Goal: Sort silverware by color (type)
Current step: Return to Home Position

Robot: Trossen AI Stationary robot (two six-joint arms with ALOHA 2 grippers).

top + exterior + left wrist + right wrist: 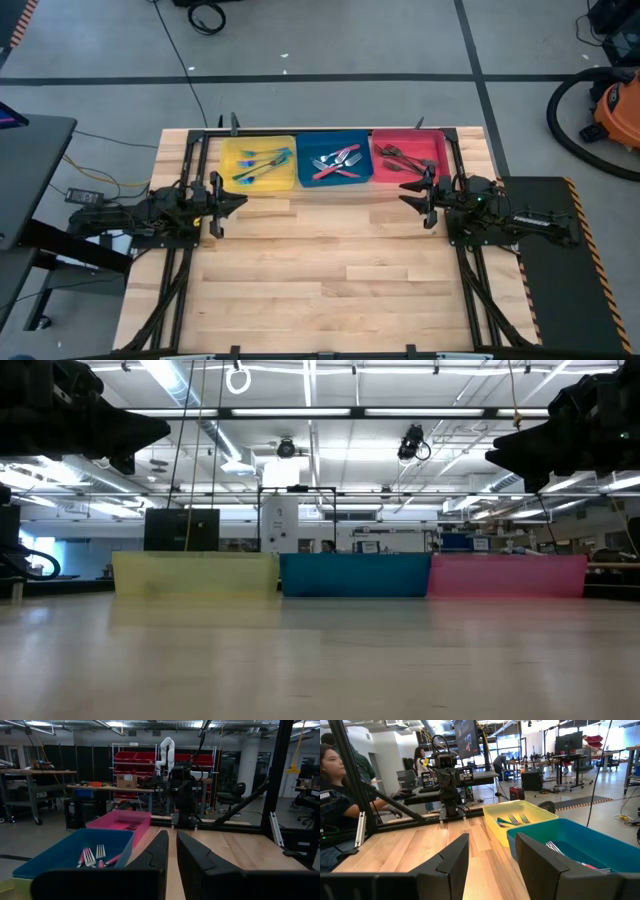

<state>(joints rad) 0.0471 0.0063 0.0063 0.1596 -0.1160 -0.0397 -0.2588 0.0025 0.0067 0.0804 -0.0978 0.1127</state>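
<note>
Three trays stand in a row at the table's far edge. The yellow tray [226,165] holds the blue-teal silverware [258,165]. The blue tray [303,180] has the red-handled silver pieces [337,163], and the red tray [440,150] the dark ones [398,158]. My left gripper [240,203] hangs level above the table's left side, just near of the yellow tray. Its fingers [160,850] are drawn together to a narrow slit with nothing in it. My right gripper [403,192] hangs level at the right side, near the red tray, open and holding nothing [492,845].
Black frame rails [205,150] run along the table's left, right and far sides. The wooden tabletop [330,270] stretches between the arms toward the near edge. A seated person [335,785] shows beyond the table's left side in the right wrist view.
</note>
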